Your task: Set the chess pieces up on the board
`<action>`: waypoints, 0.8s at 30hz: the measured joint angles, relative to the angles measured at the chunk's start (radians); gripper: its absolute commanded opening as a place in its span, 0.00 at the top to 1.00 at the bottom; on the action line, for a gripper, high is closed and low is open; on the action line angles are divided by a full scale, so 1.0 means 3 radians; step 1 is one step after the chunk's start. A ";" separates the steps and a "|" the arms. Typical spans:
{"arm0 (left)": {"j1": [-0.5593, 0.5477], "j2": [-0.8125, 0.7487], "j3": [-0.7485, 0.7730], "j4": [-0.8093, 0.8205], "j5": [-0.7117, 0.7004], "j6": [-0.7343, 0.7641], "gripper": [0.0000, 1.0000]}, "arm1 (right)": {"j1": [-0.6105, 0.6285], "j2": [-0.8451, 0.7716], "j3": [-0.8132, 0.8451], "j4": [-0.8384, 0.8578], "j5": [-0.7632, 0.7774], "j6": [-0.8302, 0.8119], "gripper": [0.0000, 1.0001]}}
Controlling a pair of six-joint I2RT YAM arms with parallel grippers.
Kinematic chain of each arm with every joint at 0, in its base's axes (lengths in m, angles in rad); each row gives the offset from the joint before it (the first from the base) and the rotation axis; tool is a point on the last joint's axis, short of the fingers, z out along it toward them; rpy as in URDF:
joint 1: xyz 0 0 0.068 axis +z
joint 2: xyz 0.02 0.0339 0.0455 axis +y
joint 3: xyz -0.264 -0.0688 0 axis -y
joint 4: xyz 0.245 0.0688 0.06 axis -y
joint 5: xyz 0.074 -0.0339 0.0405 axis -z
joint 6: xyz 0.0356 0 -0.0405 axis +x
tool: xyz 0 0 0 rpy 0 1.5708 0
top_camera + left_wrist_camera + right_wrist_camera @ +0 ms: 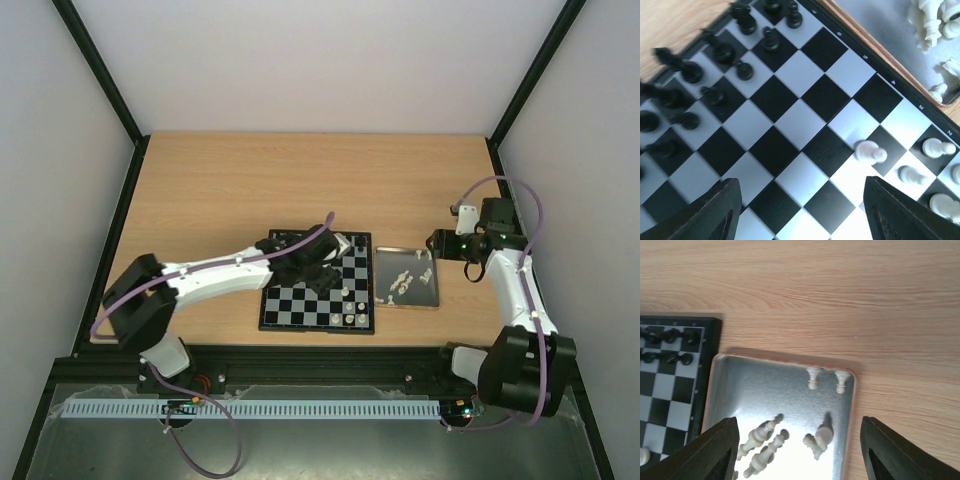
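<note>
The board [300, 305] lies in the middle of the table. My left gripper [325, 262] hovers over it, open, with nothing between the fingers [905, 210]. Several cream-white chess pieces stand at the board's right side; one pawn [870, 151] stands just ahead of the right finger, and others [937, 147] stand on the squares beyond it. My right gripper [440, 245] hangs open and empty above the metal tray [755, 390]. More white pieces lie on the tray: two pawns [813, 376] at its far rim, a knight [820, 437] and longer figures [760, 432] nearer.
Black pieces [715, 50] fill the board's far rows and also show in the right wrist view [665, 357]. The tray [408, 303] sits flush against the board's right edge. Bare wooden table [250, 190] stretches behind both.
</note>
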 measured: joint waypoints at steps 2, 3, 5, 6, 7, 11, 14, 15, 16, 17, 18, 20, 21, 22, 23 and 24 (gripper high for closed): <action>-0.0020 0.0210 0.0128 -0.0013 0.0084 0.0031 0.37 | -0.0005 -0.0142 -0.0060 0.0019 -0.0078 0.0014 0.28; -0.0037 0.0305 0.0188 -0.0018 0.0118 0.0038 0.40 | -0.0004 -0.0202 -0.0078 0.0022 -0.0109 0.0014 0.27; -0.0084 0.0496 0.0315 -0.0029 0.0188 0.0048 0.44 | -0.0001 -0.0336 -0.0128 0.0066 -0.0164 0.0013 0.24; -0.0111 0.0580 0.0374 -0.0046 0.0224 0.0061 0.45 | -0.0001 -0.0397 -0.0161 0.0102 -0.0191 0.0006 0.24; -0.0132 0.0651 0.0418 -0.0051 0.0261 0.0066 0.47 | -0.0001 -0.0468 -0.0202 0.0123 -0.0229 -0.0003 0.23; -0.0172 0.0806 0.0520 -0.0086 0.0342 0.0062 0.53 | -0.0001 -0.0623 -0.0271 0.0155 -0.0415 -0.0025 0.18; -0.0181 0.0889 0.0596 -0.0113 0.0380 0.0062 0.56 | -0.0001 -0.0647 -0.0280 0.0167 -0.0532 -0.0057 0.18; -0.0181 0.0902 0.0610 -0.0117 0.0384 0.0065 0.58 | -0.0001 -0.0646 -0.0281 0.0167 -0.0559 -0.0065 0.18; -0.0181 0.0907 0.0621 -0.0125 0.0387 0.0069 0.59 | -0.0001 -0.0646 -0.0282 0.0167 -0.0582 -0.0069 0.18; -0.0179 0.0908 0.0623 -0.0134 0.0387 0.0067 0.61 | -0.0001 -0.0646 -0.0282 0.0167 -0.0604 -0.0075 0.18; -0.0179 0.0908 0.0624 -0.0142 0.0384 0.0065 0.62 | -0.0001 -0.0646 -0.0284 0.0167 -0.0626 -0.0079 0.18; -0.0182 0.0908 0.0624 -0.0165 0.0388 0.0074 0.65 | -0.0001 -0.0646 -0.0284 0.0167 -0.0660 -0.0083 0.18; -0.0184 0.0908 0.0624 -0.0174 0.0393 0.0074 0.65 | -0.0001 -0.0646 -0.0284 0.0168 -0.0673 -0.0085 0.17; -0.0186 0.0908 0.0623 -0.0177 0.0397 0.0072 0.67 | -0.0001 -0.0646 -0.0285 0.0168 -0.0685 -0.0088 0.18; -0.0187 0.0908 0.0623 -0.0181 0.0403 0.0080 0.69 | -0.0001 -0.0646 -0.0286 0.0167 -0.0697 -0.0090 0.18; -0.0187 0.0908 0.0623 -0.0184 0.0411 0.0084 0.70 | -0.0001 -0.0646 -0.0286 0.0168 -0.0708 -0.0092 0.17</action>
